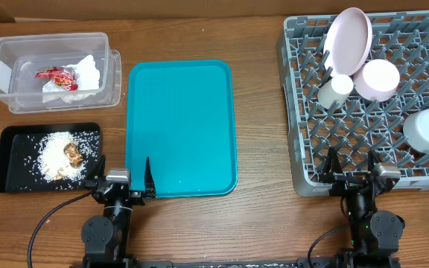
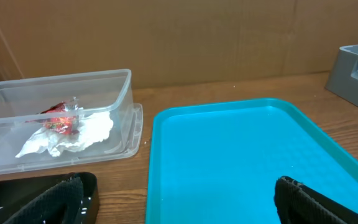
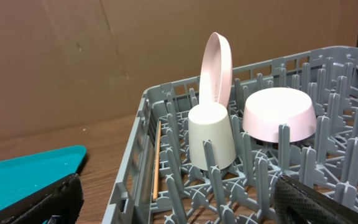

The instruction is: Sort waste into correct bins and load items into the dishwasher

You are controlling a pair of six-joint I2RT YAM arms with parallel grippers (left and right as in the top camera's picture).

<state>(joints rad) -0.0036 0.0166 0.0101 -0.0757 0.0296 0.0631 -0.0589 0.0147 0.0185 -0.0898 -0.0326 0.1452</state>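
While the left gripper and right gripper hover with jaws apart, a plate leans in the rack.

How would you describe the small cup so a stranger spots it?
Find the grey dish rack on the right. Near its far left corner, beside the plate standing on edge, the small cup stands upside down. It is much narrower than the wide bowl next to it.

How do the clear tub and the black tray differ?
The clear tub is deep and see-through; the black tray is shallow and opaque. The tub holds a crumpled napkin and red wrapper; the tray holds rice and brown bits. Both sit left of the teal tray.
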